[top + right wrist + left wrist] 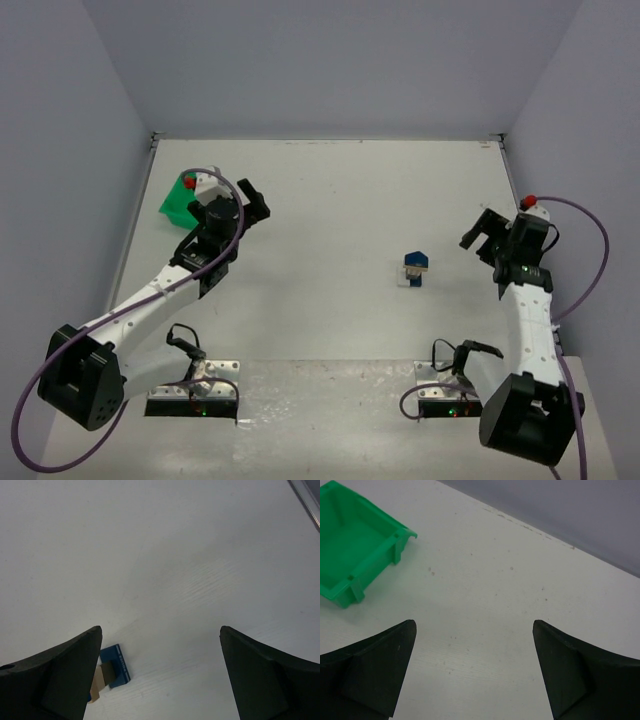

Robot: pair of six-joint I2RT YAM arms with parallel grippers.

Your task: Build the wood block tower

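Observation:
The wood block tower [415,270] stands right of the table's middle, a small stack with a blue piece on top, tan in the middle and a pale base. In the right wrist view its blue and tan blocks [112,667] show at the lower left, partly behind my left finger. My right gripper [487,236] hangs open to the right of the stack, apart from it, nothing between its fingers [160,680]. My left gripper [250,203] is open at the far left, over bare table [472,670], holding nothing.
A green plastic bin [180,200] sits at the back left beside my left gripper; it shows as an open, empty-looking tray [355,555] in the left wrist view. Pale walls close the table on three sides. Two arm bases stand at the near edge.

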